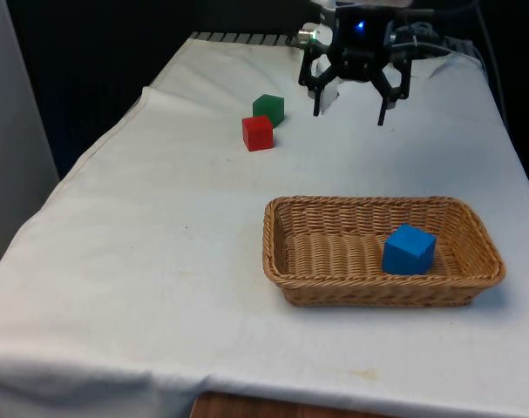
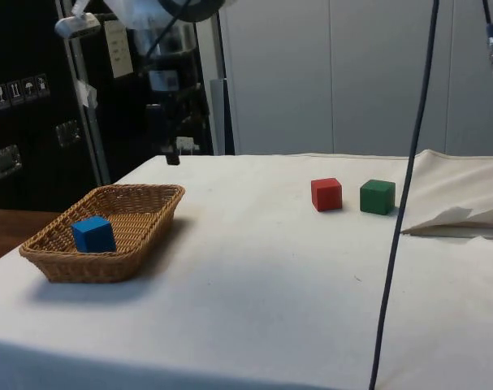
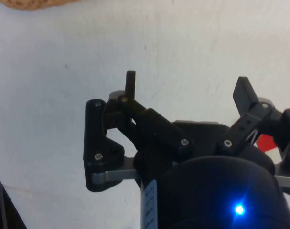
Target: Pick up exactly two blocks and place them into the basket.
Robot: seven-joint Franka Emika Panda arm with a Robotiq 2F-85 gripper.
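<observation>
Above the far part of the bench (image 1: 159,261), the hand (image 1: 350,111) hangs in the air with its two fingers spread wide and nothing between them. It is raised well over the white cloth, and I think this height is chosen so that it can travel freely without touching any object.

One blue block (image 1: 409,249) lies already inside the wicker basket (image 1: 290,270), toward the end at the front view's right, leaning a little against the inner wall. Because of this I judge that one half of the task is done and one more block must go in.

Two blocks are left on the cloth: a red block (image 1: 258,132) and a green block (image 1: 268,109). They stand just beside each other, the green one a little farther from the basket, and both are well apart from the basket. From the front view the hand is to the right of them and higher, so it is not yet over either one.

The fingers are parted most probably to be ready for the next grasp. The red block seems to me the easier choice, because it is nearer to the basket. As the two blocks stand so close, one finger may push the green one when the hand goes down, so the approach needs care. Exactly two blocks are asked, so the last one should stay on the bench.
</observation>
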